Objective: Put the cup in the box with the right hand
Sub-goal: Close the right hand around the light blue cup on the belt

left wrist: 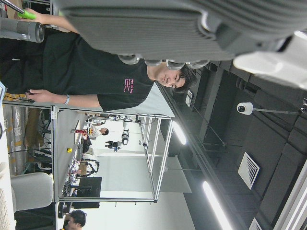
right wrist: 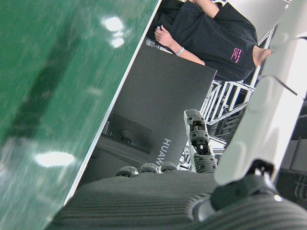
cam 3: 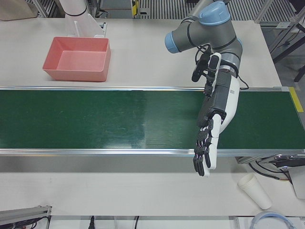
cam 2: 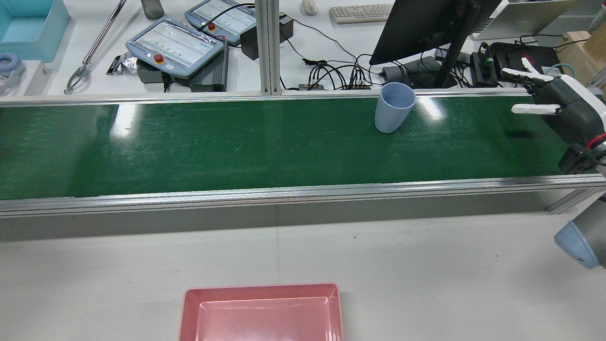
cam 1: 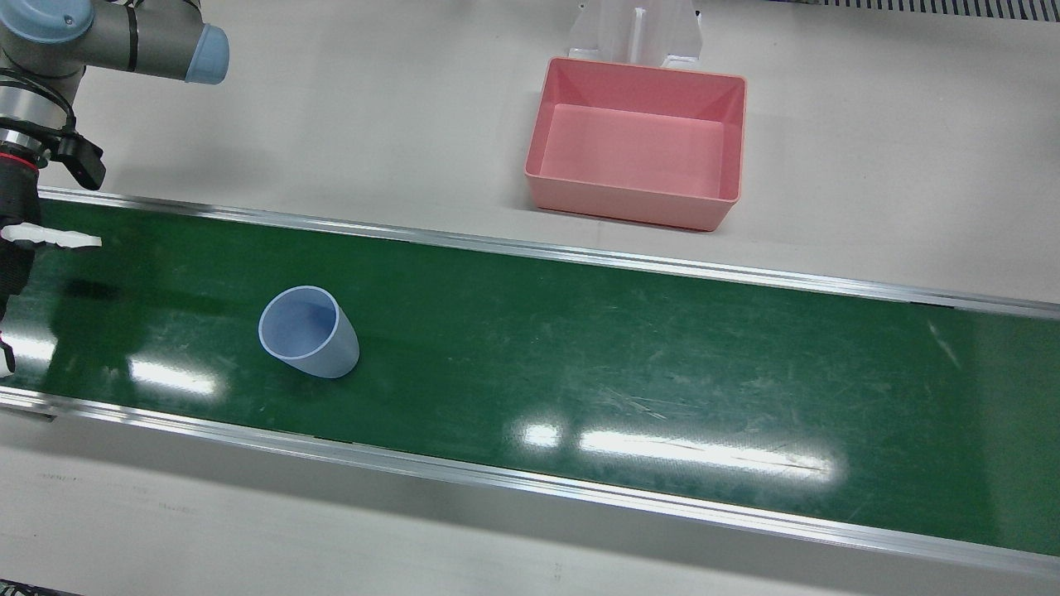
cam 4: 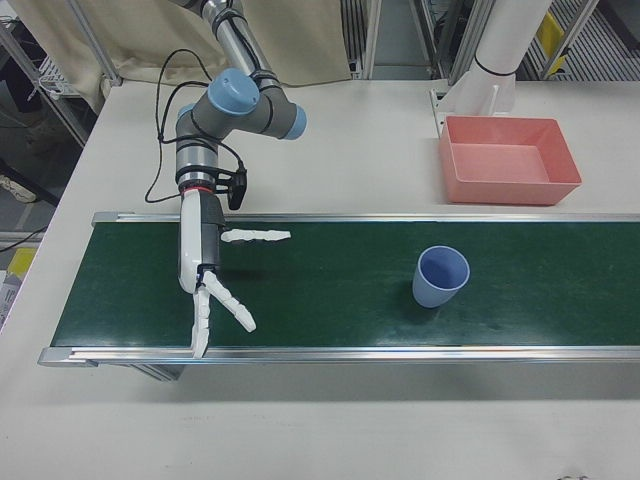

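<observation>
Front view: one blue cup [cam 1: 308, 331] stands upright on the green belt [cam 1: 662, 364], well apart from the single pink box [cam 1: 638, 141] on the counter [cam 1: 373, 108].

Rear view: the right hand [cam 2: 556, 102] hovers over the belt's end, fingers [cam 2: 528, 109] spread, empty. The approach seems not yet begun; next it must reach the cup.

Left-front view: the left hand [cam 3: 212, 129] hangs open, idle.

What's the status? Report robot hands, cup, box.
Right robot hand open over belt, clear of cup. Left robot hand open, idle. Cup upright on belt; box empty. Nothing in the way.
</observation>
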### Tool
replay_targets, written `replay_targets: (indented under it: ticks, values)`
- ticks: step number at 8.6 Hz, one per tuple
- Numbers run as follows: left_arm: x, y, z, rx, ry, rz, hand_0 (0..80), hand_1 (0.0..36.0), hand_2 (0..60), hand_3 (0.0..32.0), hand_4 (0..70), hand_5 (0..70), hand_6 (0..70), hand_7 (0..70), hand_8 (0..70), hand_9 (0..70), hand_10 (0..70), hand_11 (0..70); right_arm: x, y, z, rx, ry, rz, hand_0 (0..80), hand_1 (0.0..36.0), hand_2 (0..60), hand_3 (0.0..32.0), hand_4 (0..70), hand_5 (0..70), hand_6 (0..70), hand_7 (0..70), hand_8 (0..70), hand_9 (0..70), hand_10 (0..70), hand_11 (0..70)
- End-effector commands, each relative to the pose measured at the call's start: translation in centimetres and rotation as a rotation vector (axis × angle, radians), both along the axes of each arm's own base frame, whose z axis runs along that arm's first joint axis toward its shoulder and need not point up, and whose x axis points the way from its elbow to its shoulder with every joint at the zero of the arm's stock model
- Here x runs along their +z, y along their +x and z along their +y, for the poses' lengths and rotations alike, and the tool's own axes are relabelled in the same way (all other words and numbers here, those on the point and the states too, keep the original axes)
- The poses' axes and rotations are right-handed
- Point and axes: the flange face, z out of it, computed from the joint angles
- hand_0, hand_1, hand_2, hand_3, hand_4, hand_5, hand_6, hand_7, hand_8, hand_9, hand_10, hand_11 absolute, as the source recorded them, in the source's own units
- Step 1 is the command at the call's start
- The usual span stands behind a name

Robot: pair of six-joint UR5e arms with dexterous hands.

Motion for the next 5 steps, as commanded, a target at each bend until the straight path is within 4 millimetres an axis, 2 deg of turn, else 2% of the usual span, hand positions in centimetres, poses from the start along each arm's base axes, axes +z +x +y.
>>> replay_targets:
  ticks: [1,2,3,4,5]
  values:
    - [-0.01,-0.01,0.0,-0.001,0.0,0.0,0.0,0.0,0.0,0.0,0.0,0.0,0.0,0.0,0.0,0.0,0.0,0.0,-0.02,-0.5,0.06,-0.009,0.001,0.001,47.0,11.8,7.0,0.0,8.8,2.9,0.7,0.0,0.0,0.0,0.0,0.0]
    - [-0.01,-0.01,0.0,-0.001,0.0,0.0,0.0,0.0,0.0,0.0,0.0,0.0,0.0,0.0,0.0,0.0,0.0,0.0,-0.02,-0.82,0.11,-0.015,0.0,0.0,46.7,12.7,10.3,0.0,8.0,2.9,0.8,0.0,0.0,0.0,0.0,0.0]
    - [-0.01,-0.01,0.0,-0.001,0.0,0.0,0.0,0.0,0.0,0.0,0.0,0.0,0.0,0.0,0.0,0.0,0.0,0.0,-0.02,-0.98,0.13,-0.019,0.0,0.0,48.2,10.2,0.0,0.0,11.5,3.0,0.9,0.0,0.0,0.0,0.0,0.0]
    - [0.06,0.0,-0.01,-0.001,-0.001,0.0,0.0,0.0,0.0,0.0,0.0,0.0,0.0,0.0,0.0,0.0,0.0,0.0,0.05,-1.06,0.15,-0.02,-0.001,0.0,47.4,12.0,6.8,0.0,9.2,3.0,1.0,0.1,0.0,0.0,0.0,0.0]
    - [0.06,0.0,-0.01,-0.001,-0.001,0.0,0.0,0.0,0.0,0.0,0.0,0.0,0.0,0.0,0.0,0.0,0.0,0.0,-0.1,-1.33,0.12,-0.025,0.002,-0.001,46.9,12.9,10.4,0.0,8.0,3.0,1.0,0.2,0.0,0.0,0.0,0.0]
